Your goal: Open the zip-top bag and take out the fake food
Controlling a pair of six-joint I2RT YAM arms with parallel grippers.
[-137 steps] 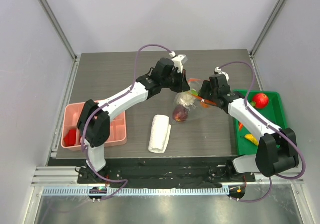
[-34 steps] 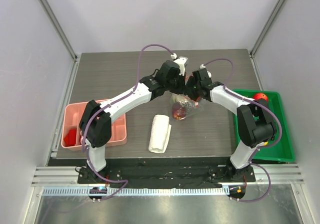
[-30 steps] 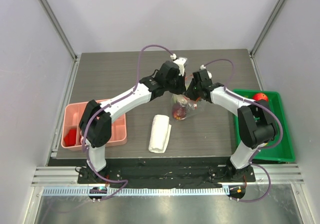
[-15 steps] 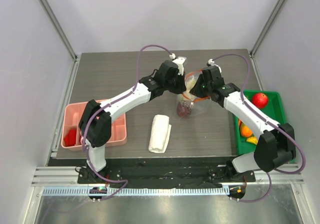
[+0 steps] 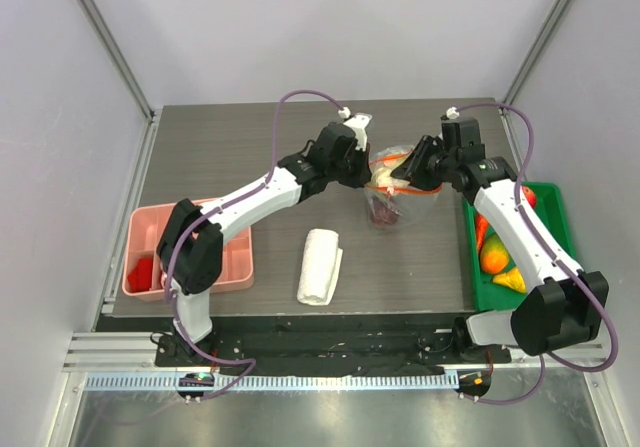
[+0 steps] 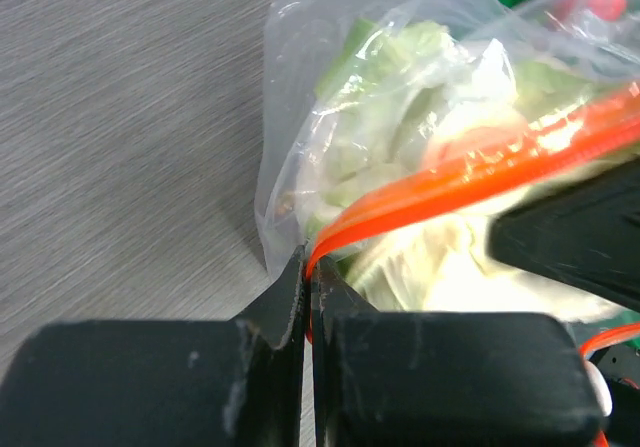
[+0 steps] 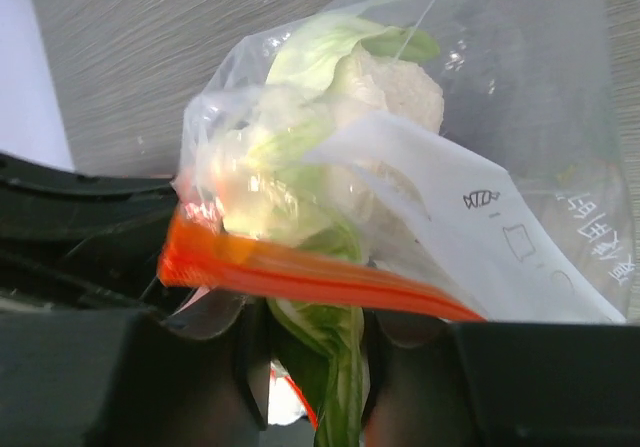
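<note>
Zip-top bag (image 5: 392,199) wider — between both jaws

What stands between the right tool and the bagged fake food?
Nothing visible: a green leaf of the fake food sits between the fingers of the right tool. The zip-top bag wraps the rest, its orange-red zip strip crossing the leaf above those fingers; the left tool pinches the strip's end.

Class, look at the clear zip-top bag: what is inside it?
Inside the zip-top bag: a pale cauliflower-like piece with green leaves, and a dark reddish piece lower down. Crinkled plastic and the orange zip strip hide anything else.
</note>
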